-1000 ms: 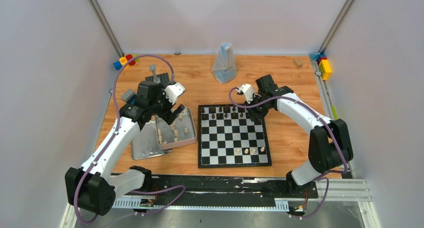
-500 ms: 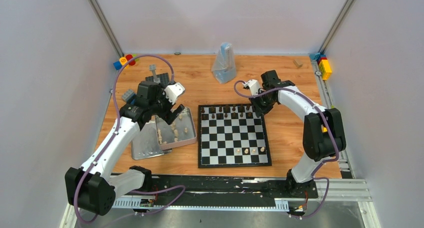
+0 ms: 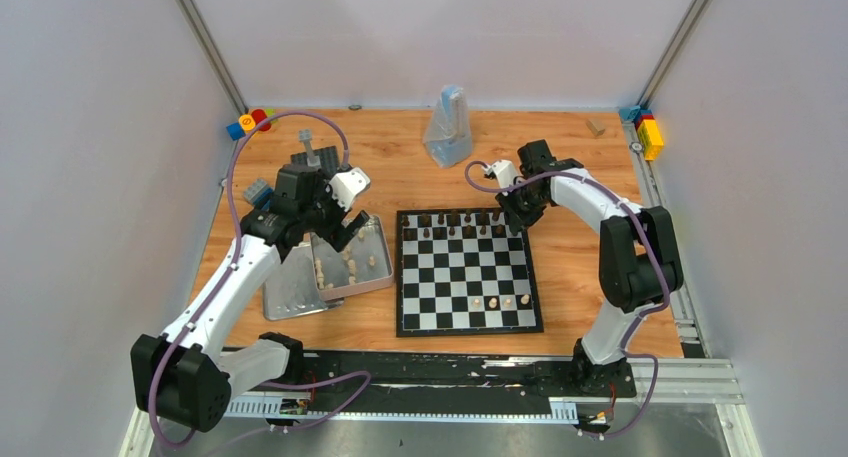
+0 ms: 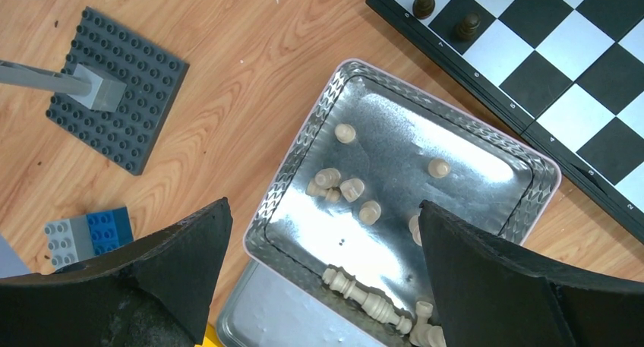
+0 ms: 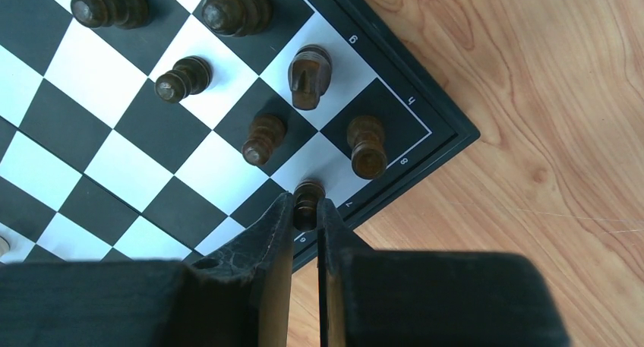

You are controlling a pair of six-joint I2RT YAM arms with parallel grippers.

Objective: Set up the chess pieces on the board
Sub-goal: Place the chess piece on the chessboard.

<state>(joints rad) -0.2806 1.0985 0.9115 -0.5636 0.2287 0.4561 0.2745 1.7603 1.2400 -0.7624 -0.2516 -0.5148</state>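
One board (image 3: 460, 272), two tin trays (image 4: 304, 138) — seven dark pieces (image 5: 310, 75) (right wrist view).

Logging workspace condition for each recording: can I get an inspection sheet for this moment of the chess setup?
Surface: wooden table, no damage seen.
Job's things: board lies flat; dark pieces on its far rows, a few cream pieces near the front, more in the silver tin.
Clutter: plastic bag, toy bricks, grey studded plate.
Grippers: left gripper open above the tin; right gripper shut on a dark piece near the board's corner.
Cables: purple cables loop over both arms, no snag seen.
Surroundings: white walls.
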